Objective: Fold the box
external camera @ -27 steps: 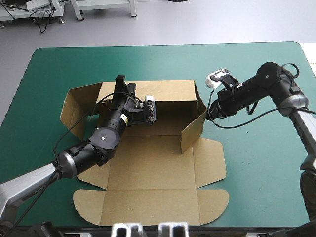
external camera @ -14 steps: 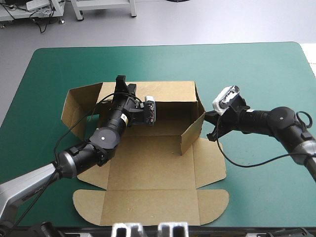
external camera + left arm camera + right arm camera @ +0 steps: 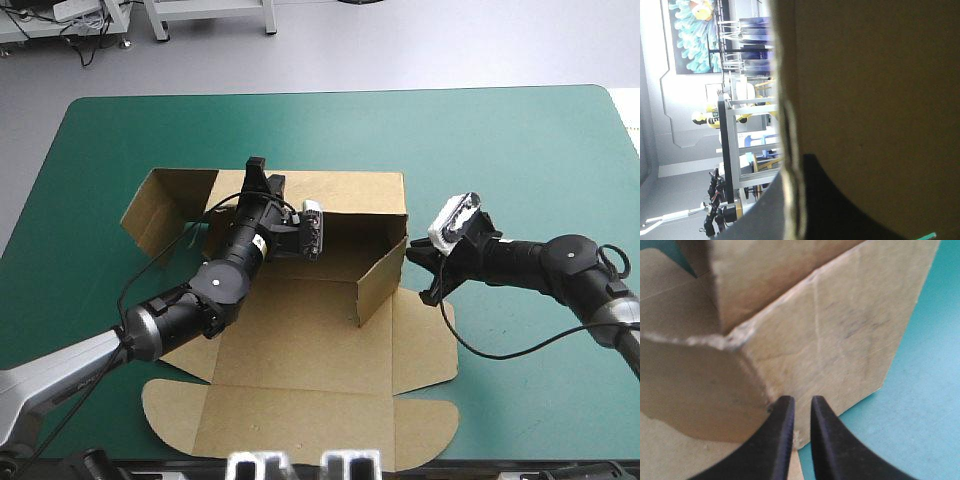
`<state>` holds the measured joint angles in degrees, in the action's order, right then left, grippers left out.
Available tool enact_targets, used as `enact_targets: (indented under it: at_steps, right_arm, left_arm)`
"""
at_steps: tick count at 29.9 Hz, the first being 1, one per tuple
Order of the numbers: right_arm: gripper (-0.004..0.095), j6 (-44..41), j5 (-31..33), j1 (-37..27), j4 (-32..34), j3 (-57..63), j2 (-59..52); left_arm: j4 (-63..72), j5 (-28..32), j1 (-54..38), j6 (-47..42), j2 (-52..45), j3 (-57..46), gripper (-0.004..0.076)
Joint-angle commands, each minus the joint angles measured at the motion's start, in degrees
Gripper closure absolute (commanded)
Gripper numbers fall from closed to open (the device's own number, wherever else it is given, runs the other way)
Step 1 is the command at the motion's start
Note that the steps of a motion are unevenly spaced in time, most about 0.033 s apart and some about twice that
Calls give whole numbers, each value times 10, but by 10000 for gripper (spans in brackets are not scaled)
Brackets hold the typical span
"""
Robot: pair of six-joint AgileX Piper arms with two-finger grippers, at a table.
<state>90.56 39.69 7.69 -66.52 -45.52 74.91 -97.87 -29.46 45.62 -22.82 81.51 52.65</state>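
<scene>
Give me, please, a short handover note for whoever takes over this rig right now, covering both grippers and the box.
Left gripper: shut on the box, pinching the top edge of its upright back wall.
Right gripper: all but shut, nothing seen in it, tips by the top edge of the raised right wall, on its outer side.
Done: back and right walls are up.
Left: the left wall is only half raised and splayed outward; the front panel lies flat.

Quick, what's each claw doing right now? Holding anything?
Left gripper: shut on the box, clamping its far wall.
Right gripper: shut, or nearly so, holding nothing that shows, right up against the box's right wall.
</scene>
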Motion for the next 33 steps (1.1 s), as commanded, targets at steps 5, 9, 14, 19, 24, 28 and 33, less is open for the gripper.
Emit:
enact_targets:
  at_steps: [5, 9, 14, 19, 24, 28, 33]
  right_arm:
    - [192, -27, 91, -1, 31, -12, -16]
    - [201, -20, 76, -1, 3, -12, -16]
    - [202, -1, 50, -1, -53, -12, -13]
    - [202, 3, 39, -1, -77, -12, -6]
    - [202, 11, 24, -1, -100, -12, -6]
    - [202, 9, 7, -1, -108, -12, -4]
    - [202, 9, -20, 16, -126, -12, -3]
  left_arm:
    - [-28, -15, 5, 11, -14, 17, 734]
    - [-21, -14, 5, 11, -14, 17, 733]
    - [-20, -15, 5, 11, -11, 17, 710]
    - [16, -64, 22, 21, 17, 39, 710]
    - [55, -77, 46, 48, 43, 88, 710]
    - [89, -85, 51, 73, 54, 128, 710]
    - [119, -86, 51, 101, 54, 144, 710]
